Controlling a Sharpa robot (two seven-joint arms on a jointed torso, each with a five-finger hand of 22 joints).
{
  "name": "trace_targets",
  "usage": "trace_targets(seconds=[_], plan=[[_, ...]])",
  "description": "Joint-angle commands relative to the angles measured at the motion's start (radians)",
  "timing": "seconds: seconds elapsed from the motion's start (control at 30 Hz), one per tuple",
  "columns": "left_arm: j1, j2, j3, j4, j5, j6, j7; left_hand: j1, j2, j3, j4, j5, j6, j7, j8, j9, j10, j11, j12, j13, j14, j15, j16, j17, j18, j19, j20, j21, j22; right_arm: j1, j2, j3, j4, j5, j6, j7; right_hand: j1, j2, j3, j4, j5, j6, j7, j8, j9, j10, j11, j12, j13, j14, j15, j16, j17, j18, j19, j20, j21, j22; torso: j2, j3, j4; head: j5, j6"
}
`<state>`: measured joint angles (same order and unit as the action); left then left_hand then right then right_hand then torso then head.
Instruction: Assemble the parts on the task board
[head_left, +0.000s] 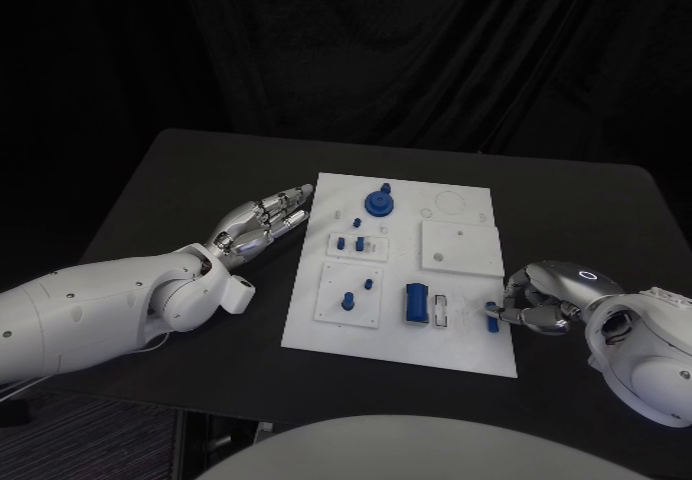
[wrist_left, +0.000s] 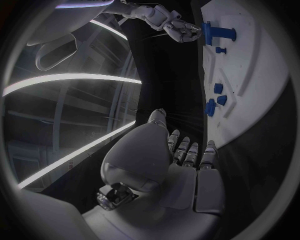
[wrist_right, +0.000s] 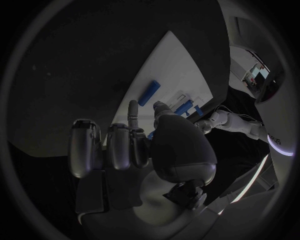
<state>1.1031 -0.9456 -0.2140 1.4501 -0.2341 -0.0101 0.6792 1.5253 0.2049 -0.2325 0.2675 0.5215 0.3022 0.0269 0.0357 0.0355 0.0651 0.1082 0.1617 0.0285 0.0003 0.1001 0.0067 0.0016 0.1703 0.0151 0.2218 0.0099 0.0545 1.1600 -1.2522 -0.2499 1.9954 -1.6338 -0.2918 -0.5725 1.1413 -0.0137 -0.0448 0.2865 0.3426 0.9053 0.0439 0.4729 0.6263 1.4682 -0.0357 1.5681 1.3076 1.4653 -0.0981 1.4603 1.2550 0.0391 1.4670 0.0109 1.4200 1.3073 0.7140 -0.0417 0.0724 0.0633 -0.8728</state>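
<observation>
The white task board (head_left: 462, 245) lies in the middle of the black table. On it are a round blue part (head_left: 379, 203), a long blue block (head_left: 415, 303) and several small blue pegs (head_left: 346, 300). My right hand (head_left: 545, 300) sits at the board's right edge with its fingers curled, and it reaches for a small blue part (head_left: 492, 323) lying just inside that edge. My left hand (head_left: 267, 225) is held above the table beside the board's left edge, fingers straight and holding nothing. The left wrist view shows the left hand (wrist_left: 184, 155), the board (wrist_left: 256, 75) and the right hand (wrist_left: 178, 27) by the block (wrist_left: 222, 34).
Three raised white plates (head_left: 462, 247) sit on the board, and two have pegs standing in them. Bare black tabletop (head_left: 188, 170) surrounds the board, with its edges near both arms. In the right wrist view the block (wrist_right: 149, 93) lies beyond my right hand (wrist_right: 134, 145).
</observation>
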Motion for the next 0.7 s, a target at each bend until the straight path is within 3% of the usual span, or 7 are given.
trace_targets(seconds=[0.03,0.2,0.37,0.53,0.7], plan=[[-0.002,0.001,0.001,0.001,-0.001,0.001,0.05,0.008,-0.001,0.001,-0.006,0.006,0.004,-0.002,0.003,0.002,0.005,0.005,0.004,0.001,0.0,0.006,-0.007,-0.002,0.011,0.002,0.003,0.004,0.001,-0.006,0.004,0.0,-0.005,-0.024,0.031,-0.047,-0.013,0.001,-0.01,0.001,-0.015,0.01,0.001,-0.01,-0.005,0.103,0.008,0.003,0.263,0.054,0.005,0.004,-0.001,0.0,0.049,0.005,0.0,0.212,0.0,0.0002,0.0006,0.0,0.0],[-0.002,0.003,0.001,-0.001,-0.001,0.002,0.05,0.009,0.0,0.002,-0.006,0.007,0.003,-0.002,0.002,0.001,0.005,0.006,0.004,0.001,0.0,0.007,-0.007,-0.002,0.011,0.002,0.003,0.004,0.001,-0.013,0.014,0.0,-0.011,-0.024,0.033,-0.05,-0.017,0.007,-0.011,0.001,-0.014,0.011,0.002,-0.016,-0.008,0.103,0.009,0.003,0.263,0.054,0.005,0.004,-0.002,0.0,0.049,0.005,0.0,0.212,0.0,-0.001,0.0013,-0.003,0.0],[-0.002,0.005,0.001,-0.003,-0.001,0.004,0.049,0.009,0.0,0.002,-0.006,0.007,0.003,-0.002,0.002,0.001,0.005,0.006,0.004,0.001,0.0,0.007,-0.007,-0.002,0.011,0.002,0.003,0.004,0.001,-0.02,0.027,0.0,-0.024,-0.024,0.039,-0.048,0.004,0.011,-0.006,-0.009,0.041,0.018,0.003,-0.034,-0.019,0.103,0.01,0.003,0.263,0.054,0.006,0.004,-0.003,0.0,0.048,0.006,0.0,0.212,-0.001,-0.001,0.0001,-0.002,0.0],[-0.002,0.006,0.001,-0.004,-0.001,0.005,0.049,0.009,0.0,0.002,-0.006,0.007,0.003,-0.002,0.002,0.001,0.005,0.006,0.004,0.001,0.0,0.007,-0.007,-0.002,0.011,0.002,0.003,0.004,0.001,-0.026,0.04,0.0,-0.035,-0.024,0.035,-0.041,0.016,0.013,-0.001,-0.013,0.066,0.02,0.005,-0.045,-0.026,0.103,0.011,0.003,0.263,0.054,0.006,0.004,-0.003,0.0,0.048,0.007,-0.001,0.212,-0.001,-0.0009,0.0013,-0.002,0.0],[-0.002,0.007,0.001,-0.006,-0.001,0.007,0.048,0.009,0.0,0.002,-0.007,0.008,0.002,-0.002,0.002,0.001,0.005,0.007,0.003,0.001,0.0,0.007,-0.007,-0.002,0.01,0.002,0.003,0.004,0.001,-0.032,0.055,0.0,-0.051,-0.002,0.032,-0.03,0.047,0.016,0.013,-0.026,0.13,0.024,0.005,-0.063,-0.038,0.103,0.011,0.003,0.263,0.054,0.007,0.004,-0.004,0.0,0.048,0.007,-0.001,0.212,-0.001,-0.0007,0.0008,-0.001,0.0]])
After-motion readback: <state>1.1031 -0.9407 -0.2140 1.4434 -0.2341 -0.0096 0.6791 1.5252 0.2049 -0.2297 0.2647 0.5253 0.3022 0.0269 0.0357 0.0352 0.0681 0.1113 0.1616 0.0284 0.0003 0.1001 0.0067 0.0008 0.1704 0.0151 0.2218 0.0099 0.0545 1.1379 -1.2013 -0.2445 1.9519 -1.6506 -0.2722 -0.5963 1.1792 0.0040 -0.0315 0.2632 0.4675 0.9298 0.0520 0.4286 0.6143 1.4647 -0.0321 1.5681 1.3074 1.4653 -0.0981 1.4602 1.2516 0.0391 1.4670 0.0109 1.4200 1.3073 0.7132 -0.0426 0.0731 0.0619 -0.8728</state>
